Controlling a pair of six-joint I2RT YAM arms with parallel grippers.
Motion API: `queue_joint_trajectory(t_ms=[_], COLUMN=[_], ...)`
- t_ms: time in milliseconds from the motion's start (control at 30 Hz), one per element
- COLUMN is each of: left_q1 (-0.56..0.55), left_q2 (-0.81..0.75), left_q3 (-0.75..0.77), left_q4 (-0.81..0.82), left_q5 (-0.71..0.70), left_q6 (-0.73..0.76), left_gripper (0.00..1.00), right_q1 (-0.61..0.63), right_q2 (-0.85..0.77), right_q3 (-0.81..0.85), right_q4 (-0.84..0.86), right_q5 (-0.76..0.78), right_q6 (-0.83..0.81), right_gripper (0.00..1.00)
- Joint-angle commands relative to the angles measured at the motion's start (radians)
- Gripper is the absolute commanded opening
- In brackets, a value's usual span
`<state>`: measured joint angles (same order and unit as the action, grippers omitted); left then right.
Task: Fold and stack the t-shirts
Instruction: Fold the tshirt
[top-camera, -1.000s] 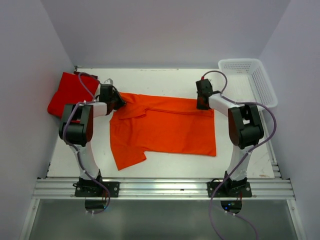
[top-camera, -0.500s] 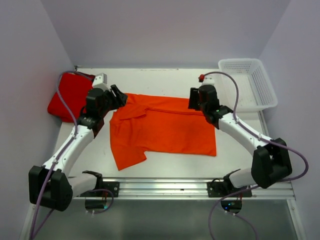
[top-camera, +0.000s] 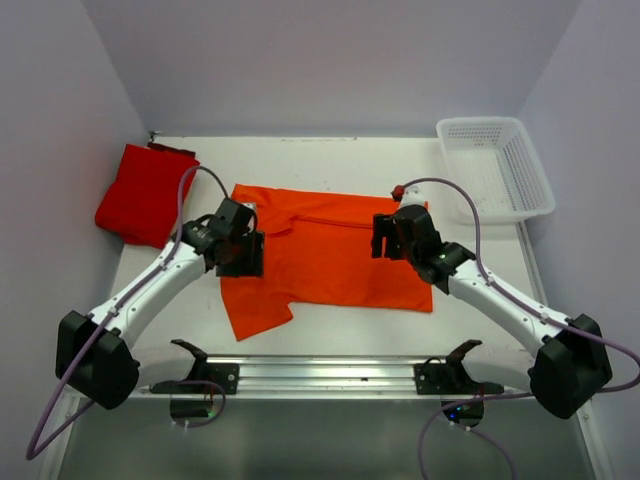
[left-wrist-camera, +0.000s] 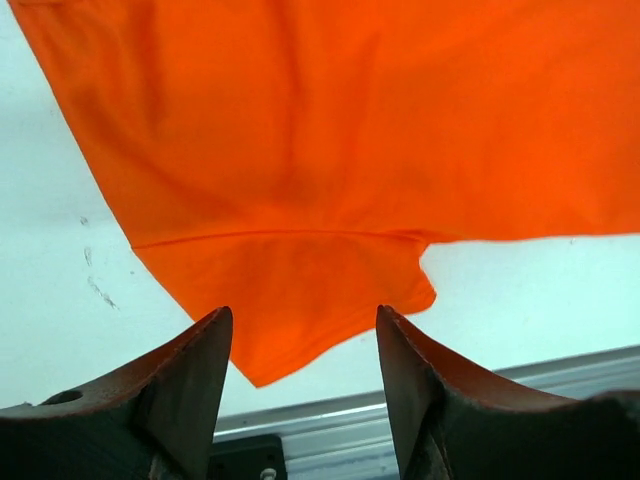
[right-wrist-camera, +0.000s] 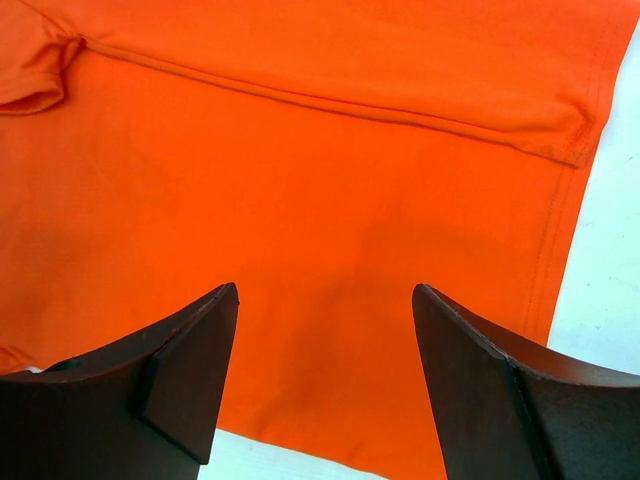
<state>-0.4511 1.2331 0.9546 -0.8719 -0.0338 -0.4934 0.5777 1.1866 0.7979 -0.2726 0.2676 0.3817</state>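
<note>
The bright orange t-shirt (top-camera: 330, 250) lies spread on the white table, its far edge folded over toward me, one sleeve sticking out at the near left. The deeper red t-shirt (top-camera: 145, 193) sits folded at the far left corner. My left gripper (top-camera: 243, 253) hovers open over the orange shirt's left side; in the left wrist view the sleeve (left-wrist-camera: 290, 290) lies below the empty left gripper (left-wrist-camera: 305, 320). My right gripper (top-camera: 388, 236) hangs open above the shirt's right part, and the right wrist view shows orange cloth (right-wrist-camera: 330, 200) under the empty right gripper (right-wrist-camera: 325, 295).
A white mesh basket (top-camera: 497, 165) stands at the far right corner. The metal rail (top-camera: 330, 375) with the arm bases runs along the near edge. Walls close in on the left, back and right.
Both grippers have let go of the shirt's far edge and opened. Both arms drew back toward me and now hang over the shirt's middle band. The folded far edge stays where it was laid.
</note>
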Motion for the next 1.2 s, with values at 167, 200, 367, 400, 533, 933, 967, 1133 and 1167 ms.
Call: queue_joint_trajectory(t_ms=[167, 200, 367, 400, 533, 933, 967, 1133, 1167], left_q1=[-0.100, -0.107, -0.130, -0.135, -0.150, -0.161, -0.161, -0.156, -0.153], left_q2=[-0.014, -0.018, -0.018, -0.014, 0.009, 0.179, 0.193, 0.287, 0.296], left_q3=[-0.063, -0.088, -0.152, -0.169, -0.189, -0.146, -0.145, -0.169, -0.177], left_q4=[-0.300, -0.305, -0.311, -0.302, -0.256, -0.168, -0.161, -0.099, -0.090], left_q5=[-0.008, 0.003, 0.026, 0.038, 0.087, 0.089, 0.084, 0.086, 0.083], left_q6=[-0.045, -0.048, -0.099, -0.099, -0.102, -0.054, -0.048, -0.016, -0.011], left_gripper=[0.69, 0.69, 0.66, 0.66, 0.65, 0.64, 0.64, 0.66, 0.66], right_q1=[0.007, 0.007, 0.005, 0.007, 0.007, 0.005, 0.005, 0.005, 0.005], right_q2=[-0.107, -0.107, -0.117, -0.125, -0.150, -0.223, -0.223, -0.242, -0.246], right_q3=[-0.046, -0.048, -0.063, -0.071, -0.083, -0.118, -0.118, -0.118, -0.118], right_q4=[-0.016, -0.017, -0.008, -0.002, 0.004, -0.003, -0.008, -0.019, -0.020], right_q5=[0.001, 0.001, -0.024, -0.030, -0.028, -0.022, -0.024, -0.013, -0.011], right_q6=[0.031, 0.032, 0.037, 0.037, 0.030, 0.014, 0.016, 0.010, 0.009], right_gripper=[0.79, 0.79, 0.80, 0.80, 0.80, 0.80, 0.80, 0.80, 0.80])
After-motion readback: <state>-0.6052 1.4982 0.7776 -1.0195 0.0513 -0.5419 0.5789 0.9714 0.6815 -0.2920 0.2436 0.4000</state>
